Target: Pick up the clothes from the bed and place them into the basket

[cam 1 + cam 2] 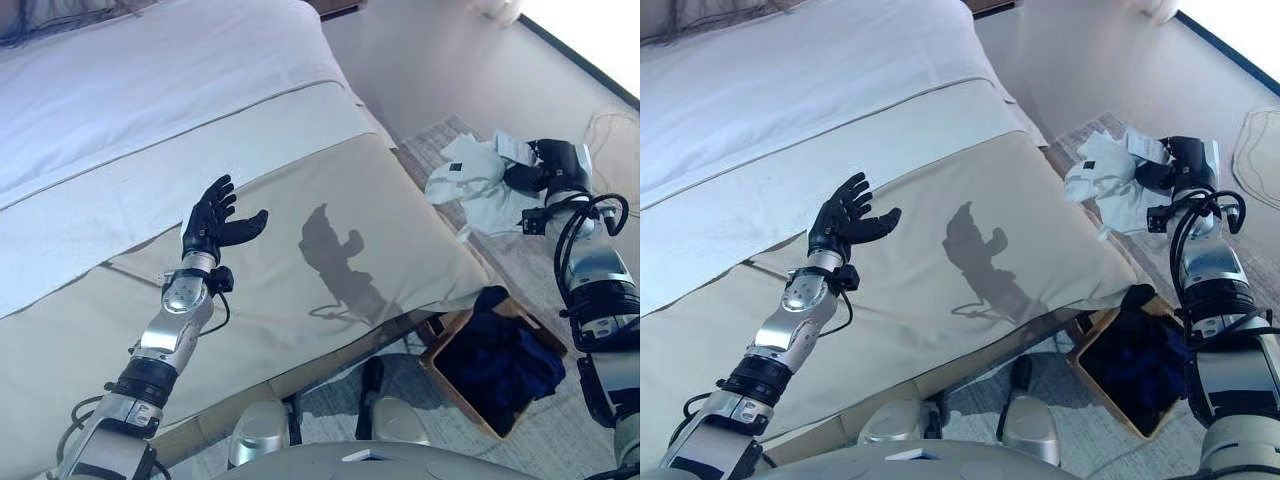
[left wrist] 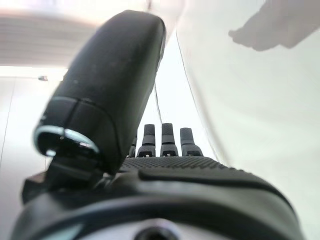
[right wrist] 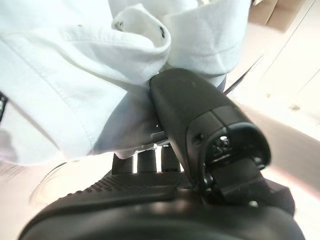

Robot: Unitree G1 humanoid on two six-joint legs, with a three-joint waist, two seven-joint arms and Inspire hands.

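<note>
Right wrist view: right robot hand [image 3: 200,125] clutches a white shirt [image 3: 75,75]; its tag unreadable.

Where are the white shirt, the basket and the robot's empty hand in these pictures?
white shirt [image 1: 470,185]: left eye view, on its bunched cloth.
basket [image 1: 452,385]: left eye view, on its wooden side wall.
left hand [image 1: 210,225]: left eye view, on its palm, above the bed.

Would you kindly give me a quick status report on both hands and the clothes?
Left hand open, empty, over the bed. Right hand shut on white shirt, held up off the bed, beyond the basket. Dark garment already in basket. Nothing blocking.
</note>
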